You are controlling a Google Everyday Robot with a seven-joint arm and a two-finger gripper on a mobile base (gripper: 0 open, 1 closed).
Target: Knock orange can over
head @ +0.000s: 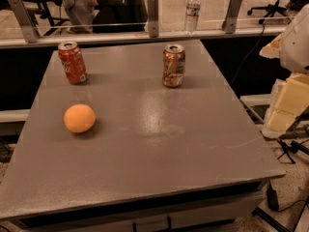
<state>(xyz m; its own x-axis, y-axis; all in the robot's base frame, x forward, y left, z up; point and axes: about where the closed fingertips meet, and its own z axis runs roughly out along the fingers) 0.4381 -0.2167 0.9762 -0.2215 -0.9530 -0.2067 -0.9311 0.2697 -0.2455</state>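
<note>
Coppery orange can (pixel 174 65), silver rim, standing upright

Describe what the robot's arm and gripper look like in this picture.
The gripper is partly in view at the right edge, open, with pale cream, block-like fingers. Above the fingers is a whitish rounded shell: smooth, pale, no cables or markings to be seen. It belongs to the arm.
</note>
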